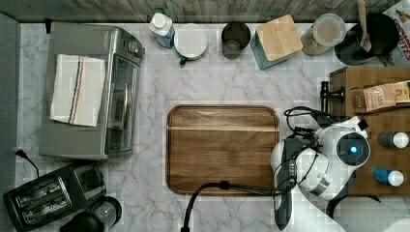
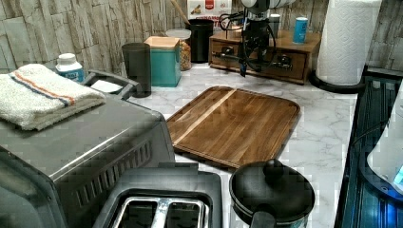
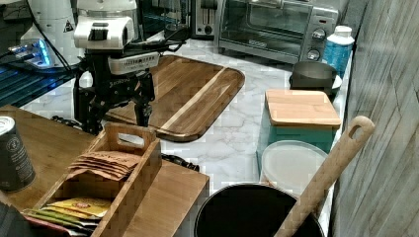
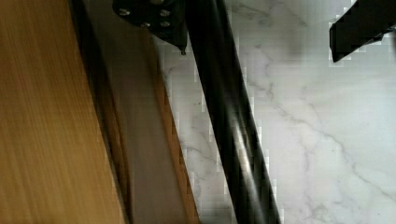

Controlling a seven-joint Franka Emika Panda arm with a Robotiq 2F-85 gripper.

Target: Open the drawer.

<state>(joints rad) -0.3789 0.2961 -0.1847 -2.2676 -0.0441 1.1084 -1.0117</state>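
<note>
The drawer (image 2: 266, 61) is a medium-brown wooden box at the top view's right edge, with a black bar handle (image 2: 228, 56) across its front. My gripper (image 2: 254, 61) hangs straight down over the middle of that handle. In the wrist view the handle (image 4: 229, 121) runs between my two fingers (image 4: 159, 18), which stand apart on either side of it, so the gripper (image 4: 257, 51) is open and astride the bar. The drawer front (image 4: 135, 140) lies close under the wooden top. From the right view, the gripper (image 3: 117, 121) sits just beyond the drawer box's front edge.
A dark wooden cutting board (image 1: 222, 147) lies mid-counter beside the drawer. A wooden caddy of packets (image 3: 113, 173) and small cans (image 1: 392, 140) stand on the drawer box. A paper towel roll (image 2: 347, 38) stands next to it. Canisters line the back wall, with a toaster oven (image 1: 92, 92) far off.
</note>
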